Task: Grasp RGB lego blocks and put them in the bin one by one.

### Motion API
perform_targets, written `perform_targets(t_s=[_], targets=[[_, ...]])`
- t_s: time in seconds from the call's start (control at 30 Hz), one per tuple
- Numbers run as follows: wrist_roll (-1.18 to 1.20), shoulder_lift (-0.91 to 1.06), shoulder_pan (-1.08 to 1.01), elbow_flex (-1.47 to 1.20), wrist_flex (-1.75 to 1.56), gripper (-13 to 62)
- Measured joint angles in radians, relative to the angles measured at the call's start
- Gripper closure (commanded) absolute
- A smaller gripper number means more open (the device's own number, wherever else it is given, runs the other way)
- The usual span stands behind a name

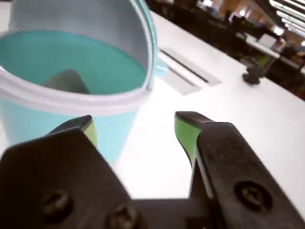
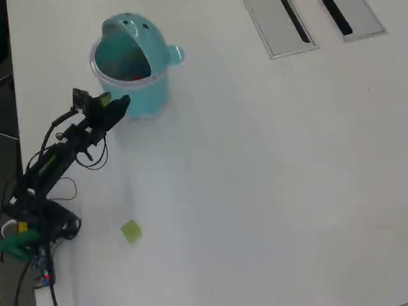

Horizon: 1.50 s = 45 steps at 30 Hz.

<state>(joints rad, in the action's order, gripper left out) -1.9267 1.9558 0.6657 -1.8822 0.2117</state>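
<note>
Since the gripper is sitting right next to the bin with its jaws apart and nothing between them, I'd say the step in hand is going to fetch the next block. In the wrist view you can see plain white tabletop through the gap, with the green-padded tips just off the bin's teal wall.

The bin stands near the far left corner of the table in the overhead view. Something reddish shows inside it, so I'd guess the red block is already in; the shape is too blurry to be sure. I can't spot a blue one anywhere; it may be down in the bin too, can't tell. The yellow-green block lies on its own towards the near left corner, close to the arm's base and well apart from the bin.

To do this well I'd lift clear of the bin rim first so the jaws don't nudge it, then swing back towards the base, keep the jaws wide and come down straight over the block, squared up to its sides. It's tiny, so centring matters.

Room is fine: open tabletop between bin and block. The left edge is near, though, and the arm's own cables hang close to the block, so no wide sweeps that way. The two grey slotted plates at the far edge are well out of the way.
</note>
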Motion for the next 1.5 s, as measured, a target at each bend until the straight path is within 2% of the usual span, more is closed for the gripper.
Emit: perform_targets(t_s=[0.33,0.47,0.9,1.33,1.5], targets=[[0.060,0.275,-0.183,-0.268,0.057,16.9],[0.086,0.330,-0.287,-0.291,0.106,16.9],[0.120,0.333,-0.571,-0.402,0.319,16.2],[0.117,0.333,-0.712,-0.454,0.500,16.3],[0.031,0.333,-0.807,-0.456,0.522,16.3]])
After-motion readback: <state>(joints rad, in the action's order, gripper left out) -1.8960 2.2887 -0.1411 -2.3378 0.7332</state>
